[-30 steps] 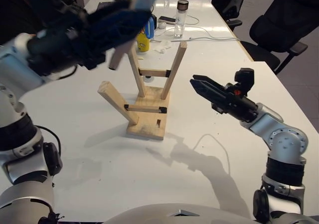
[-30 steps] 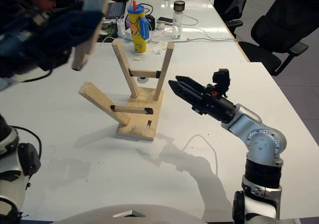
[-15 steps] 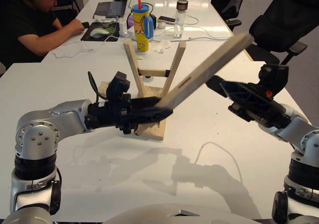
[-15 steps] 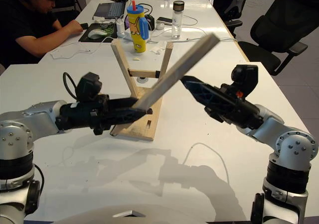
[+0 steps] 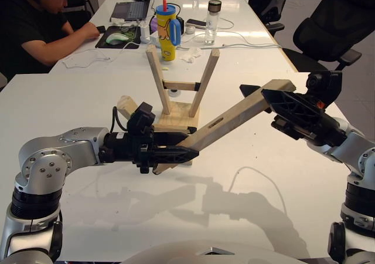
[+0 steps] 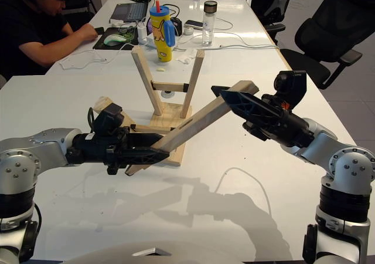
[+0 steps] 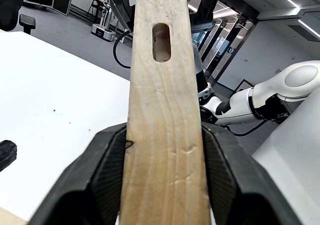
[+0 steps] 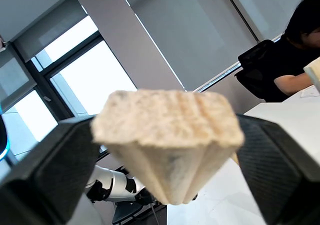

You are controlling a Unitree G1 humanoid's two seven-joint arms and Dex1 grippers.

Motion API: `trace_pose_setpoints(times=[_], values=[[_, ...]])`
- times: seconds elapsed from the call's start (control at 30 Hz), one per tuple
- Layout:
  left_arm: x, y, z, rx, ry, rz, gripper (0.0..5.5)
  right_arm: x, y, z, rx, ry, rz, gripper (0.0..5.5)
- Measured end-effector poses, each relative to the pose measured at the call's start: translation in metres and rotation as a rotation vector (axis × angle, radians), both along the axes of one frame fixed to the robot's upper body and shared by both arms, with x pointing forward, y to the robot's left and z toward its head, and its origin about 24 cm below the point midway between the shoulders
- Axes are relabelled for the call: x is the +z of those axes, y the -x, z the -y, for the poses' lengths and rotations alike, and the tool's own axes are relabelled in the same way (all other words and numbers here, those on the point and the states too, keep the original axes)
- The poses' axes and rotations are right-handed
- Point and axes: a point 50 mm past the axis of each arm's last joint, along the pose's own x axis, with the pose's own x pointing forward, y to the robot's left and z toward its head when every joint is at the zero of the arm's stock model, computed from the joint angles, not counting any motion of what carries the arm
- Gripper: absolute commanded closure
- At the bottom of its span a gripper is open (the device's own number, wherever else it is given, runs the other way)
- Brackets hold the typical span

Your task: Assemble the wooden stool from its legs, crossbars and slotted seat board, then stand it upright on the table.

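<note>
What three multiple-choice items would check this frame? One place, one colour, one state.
1. Where does the left gripper hold the loose leg?
A. at its lower end, by the seat board
B. at its middle
C. at its raised end

2. The cup behind the stool is mainly:
A. red
B. yellow
C. green

3. The part-built stool is:
A. standing on its legs
B. lying on its side
C. upside down, seat board on the table

Key: 1 A, its jaws clamp the leg's low end; 2 B, its body is yellow; 3 C, two legs joined by a crossbar point upward.
</note>
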Motion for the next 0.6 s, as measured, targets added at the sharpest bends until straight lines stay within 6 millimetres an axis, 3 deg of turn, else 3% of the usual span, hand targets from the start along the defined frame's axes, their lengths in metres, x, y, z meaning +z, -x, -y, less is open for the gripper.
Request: trace_pose_setpoints(times=[0.37,0.6], values=[[-0.001,0.002,0.000,-0.018,-0.008,0.006,3.47,-0.006,0.005,0.004,0.026,-0.001,-0.017,3.35],[-0.004,-0.003,-0.002,0.064,-0.025,0.046,2.09,-0.012,0.004,0.007,-0.014,0.039,-0.021,3.39]])
